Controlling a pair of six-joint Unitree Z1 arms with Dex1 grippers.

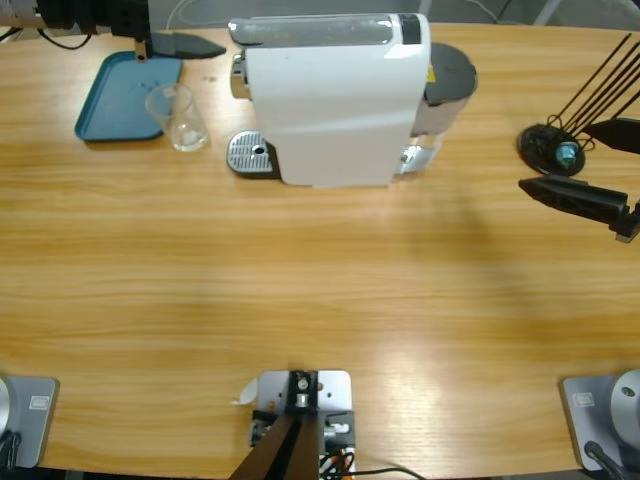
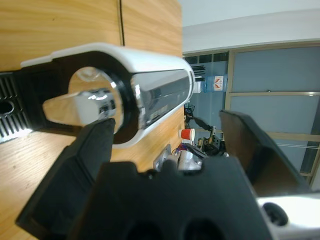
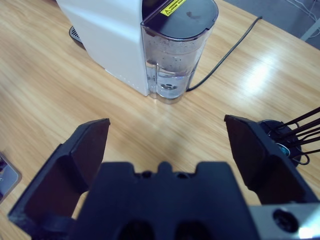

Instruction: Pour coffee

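Pale wooden boards of a long table (image 1: 320, 290) fill the near part of the high view, bare and streaked with light. Further in, at the right edge, the right gripper (image 1: 553, 157) is held well above the wood with its jaws spread wide and nothing between them; in its wrist view the right gripper (image 3: 165, 145) is aimed across the table at the back of the machine. Just beside it, a black round stand (image 1: 552, 150) with thin black rods is seen.

Past the middle, the white coffee machine (image 1: 335, 100) is set lengthwise. At its right end a clear water tank (image 3: 175, 60) is fitted, with water low in it, and a black cable (image 3: 230, 47) is led away behind. At its left end a round metal drip grate (image 1: 250, 155) is laid on the table.

Left of the grate, apart from it, a clear glass (image 1: 180, 118) is stood upright at the right-hand edge of a teal tray (image 1: 115, 100); whether it is on the tray or just beside it cannot be told. No coffee lies in the glass.

Farthest, at the upper left, the left gripper (image 1: 185, 45) is held beyond the tray. In its wrist view the left gripper (image 2: 167, 145) is seen released and empty, pointed at the machine's chrome spout (image 2: 82, 105).
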